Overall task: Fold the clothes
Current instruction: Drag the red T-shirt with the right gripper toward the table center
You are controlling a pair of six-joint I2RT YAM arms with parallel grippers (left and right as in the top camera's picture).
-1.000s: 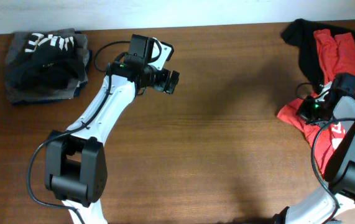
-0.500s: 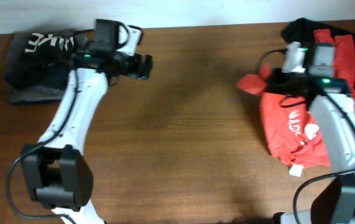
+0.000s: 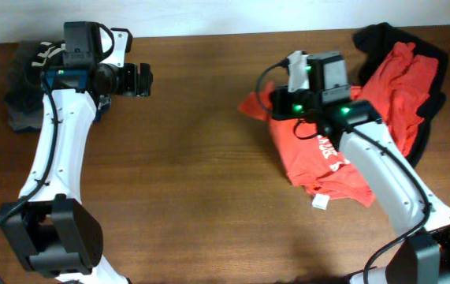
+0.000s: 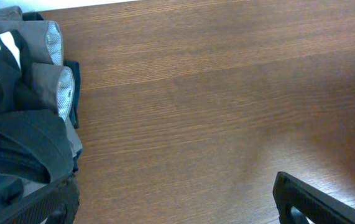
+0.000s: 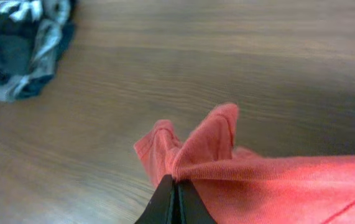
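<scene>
Now the right gripper [image 5: 176, 191] has its two fingers pressed together on a fold of the red T-shirt [image 3: 319, 162]. In the right wrist view the red cloth rises in two small peaks just above the fingertips, and the rest of the shirt runs out to the lower right of the frame. Seen from overhead, this gripper is in the upper middle of the frame, right of centre. The pinched corner of the shirt sticks out to the left of it. The body of the shirt lies crumpled on the wooden table [image 3: 201, 181] under the right arm and reaches down to the lower right. A part of the white lettering [image 3: 332, 155] shows beside the arm, and a small white tag [image 3: 320, 203] lies at the lower edge of the shirt.

More red cloth [image 3: 402, 67] lies on a black garment [image 3: 433, 102] in the upper right corner; I cannot tell if it belongs to the same shirt.

The left gripper [image 3: 140, 80] is in the upper left of the overhead view, with its fingers [image 4: 317, 202] wide apart and nothing between them. It is above bare wood, just right of a pile of dark grey and black clothes [image 4: 15, 130] at the left edge.
</scene>
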